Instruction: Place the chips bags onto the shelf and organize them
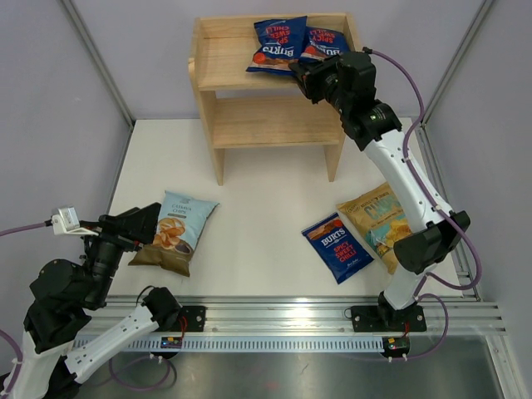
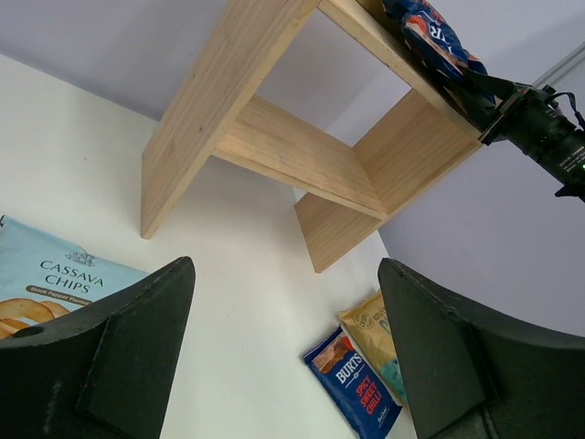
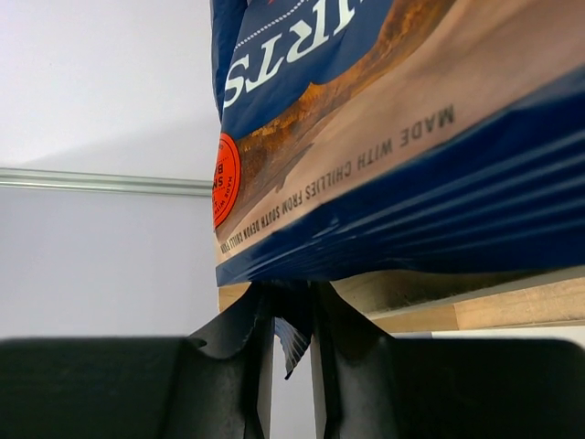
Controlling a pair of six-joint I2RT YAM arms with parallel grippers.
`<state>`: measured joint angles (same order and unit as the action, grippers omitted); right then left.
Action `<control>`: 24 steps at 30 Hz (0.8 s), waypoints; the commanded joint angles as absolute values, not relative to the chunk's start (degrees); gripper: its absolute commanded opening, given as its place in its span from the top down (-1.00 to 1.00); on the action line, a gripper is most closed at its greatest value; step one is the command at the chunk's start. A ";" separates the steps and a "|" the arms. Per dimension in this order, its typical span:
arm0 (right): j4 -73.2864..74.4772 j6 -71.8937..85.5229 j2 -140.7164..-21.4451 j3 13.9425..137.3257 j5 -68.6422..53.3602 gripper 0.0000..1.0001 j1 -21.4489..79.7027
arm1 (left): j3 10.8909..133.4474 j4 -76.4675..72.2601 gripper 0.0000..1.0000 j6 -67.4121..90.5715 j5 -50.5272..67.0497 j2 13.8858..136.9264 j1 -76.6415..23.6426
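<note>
1. Where the shelf (image 1: 249,125) stands at the far side of the table (image 1: 258,208), its top tier carries two of the chips bags, both dark blue with red lettering.
2. The right gripper (image 1: 301,76) reaches in at the front edge of that top tier, its tip at the near corner of the left-hand dark blue bag (image 1: 278,43).
3. The second dark blue bag (image 1: 326,41) lies just beside it to the right, and the two overlap.
4. In the right wrist view the right gripper (image 3: 291,311) is nearly closed, its fingers (image 3: 251,347) pinching the bottom seam of the dark blue bag (image 3: 366,137), which overhangs the wooden edge of the shelf (image 3: 494,306).
5. The lower tier shows only bare wood.
6. The left gripper (image 1: 145,224) is held high at the near left of the table with its jaws spread wide, holding nothing.
7. The pale blue bag (image 1: 176,231), marked cassava chips, lies flat on the table just beside the left gripper; the left wrist view shows the bag (image 2: 55,283) by one finger of the left gripper (image 2: 285,302).
8. A third dark blue bag (image 1: 337,247) lies flat on the table at the near right.
9. The tan-yellow bag (image 1: 378,218) lies just beside it, partly hidden behind the right arm.
</note>
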<state>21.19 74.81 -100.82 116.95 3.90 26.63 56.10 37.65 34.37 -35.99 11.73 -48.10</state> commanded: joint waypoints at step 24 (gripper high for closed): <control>20.31 75.41 -94.58 108.47 1.94 -0.38 28.74 | 55.72 35.51 -0.68 34.01 -35.33 12.13 -48.08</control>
